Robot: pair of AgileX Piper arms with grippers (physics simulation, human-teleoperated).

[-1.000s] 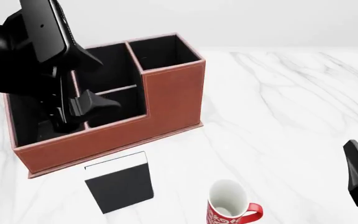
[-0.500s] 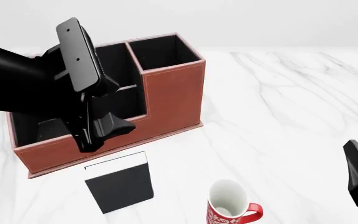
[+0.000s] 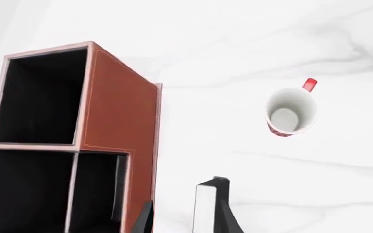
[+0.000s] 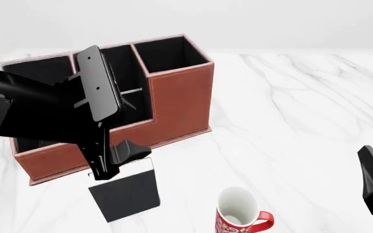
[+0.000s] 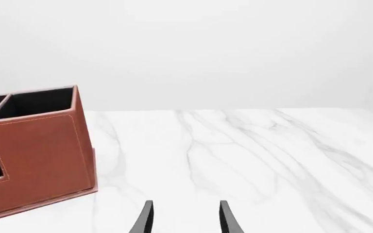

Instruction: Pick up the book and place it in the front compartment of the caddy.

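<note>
Book (image 4: 126, 193) stands upright on the worktop (image 4: 290, 107), lower left of centre in the front view, just in front of the caddy (image 4: 173, 97) wall, white page edge facing up. Left gripper (image 4: 114, 162) hangs over that edge, jaws parted, nothing held. Right gripper (image 5: 183, 216) sits parked at the lower right, jaws apart, empty. Judgement: book looks thin, stiff, light, smooth-covered; standing upright it can be pinched across its thickness, so the top edge seems the likeliest hold. Left fingertips are partly cut off in the wrist view; contact with the book cannot be told. Mug (image 4: 238, 213) stands nearby.
</note>
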